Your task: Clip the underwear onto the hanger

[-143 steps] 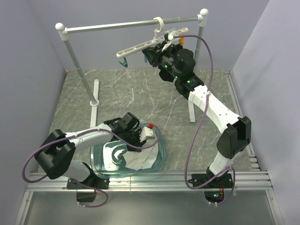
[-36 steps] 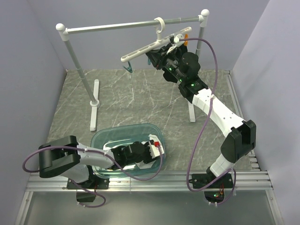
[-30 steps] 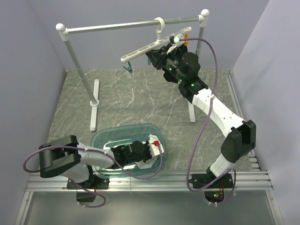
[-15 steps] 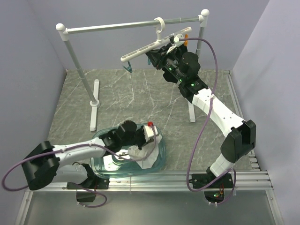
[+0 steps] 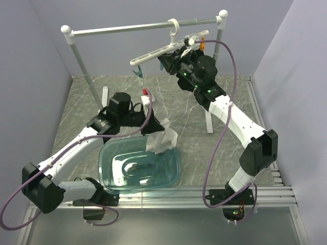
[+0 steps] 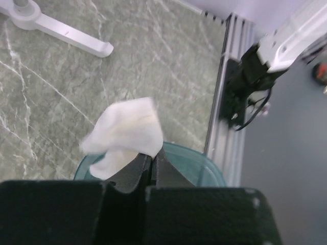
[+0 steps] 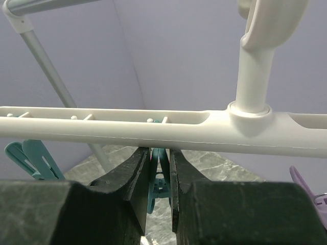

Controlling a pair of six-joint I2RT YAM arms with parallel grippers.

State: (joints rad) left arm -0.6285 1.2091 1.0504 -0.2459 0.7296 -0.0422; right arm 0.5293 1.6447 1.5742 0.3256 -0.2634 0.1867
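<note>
The white underwear [image 5: 163, 140] hangs in the air above the far rim of the teal basin [image 5: 115, 176]. My left gripper [image 5: 154, 127] is shut on its top edge. In the left wrist view the fabric [image 6: 126, 128] bunches over the closed left gripper [image 6: 152, 156]. The white hanger [image 5: 158, 51] hangs by its hook [image 5: 173, 25] from the rail. My right gripper [image 5: 168, 62] sits just under the bar. In the right wrist view the right gripper [image 7: 159, 153] is shut on a teal peg [image 7: 160, 176] below the hanger bar [image 7: 127, 127]. A second teal peg [image 7: 31, 157] and a purple peg [image 7: 312, 193] hang to either side.
The grey rail [image 5: 127, 27] on white posts [image 5: 83, 66] spans the back, its feet [image 5: 103, 109] on the marbled table. Something dark [image 5: 137, 166] lies inside the basin. The right arm's purple cable [image 5: 225, 117] loops over the table's right side.
My left arm has lifted the underwear out of the basin and carried it up and back toward the hanger. The right gripper stays on the peg.
</note>
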